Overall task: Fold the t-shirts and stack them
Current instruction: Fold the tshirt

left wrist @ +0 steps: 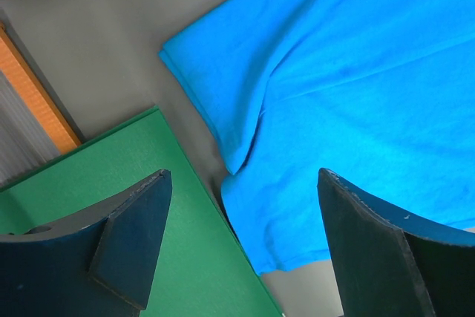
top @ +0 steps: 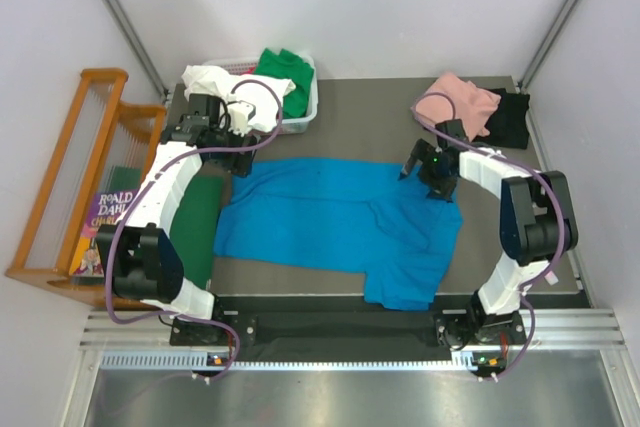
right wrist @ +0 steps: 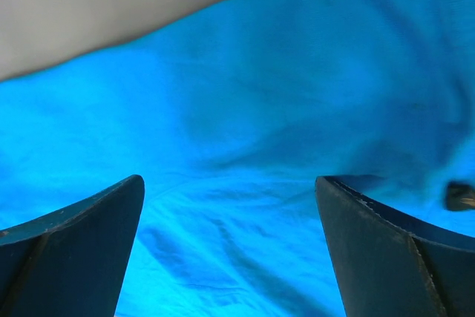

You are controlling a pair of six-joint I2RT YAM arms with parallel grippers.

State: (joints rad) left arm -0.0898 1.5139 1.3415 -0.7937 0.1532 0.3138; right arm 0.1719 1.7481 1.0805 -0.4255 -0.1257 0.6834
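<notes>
Blue t-shirt (top: 330, 217) flat, left edge against green board (top: 200, 222); left fingers (left wrist: 133, 235), right fingers (right wrist: 74, 243) apart, empty.

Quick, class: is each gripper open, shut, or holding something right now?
Left gripper: open, empty, over the blue t-shirt and green board.
Right gripper: open, empty, over the blue t-shirt.

I'm working in a robot lab cell. Plain white walls (top: 350, 7) box the table (top: 370, 117) in, braced by bare metal struts (top: 120, 17) running up the corners. My two arms (top: 165, 182) are bolted to a slotted metal rail (top: 330, 347) at the near edge. Everything else looks like staged props: a basket (top: 312, 107) of tees (top: 285, 69), a wooden rack (top: 60, 177) and a book (top: 100, 219).
</notes>
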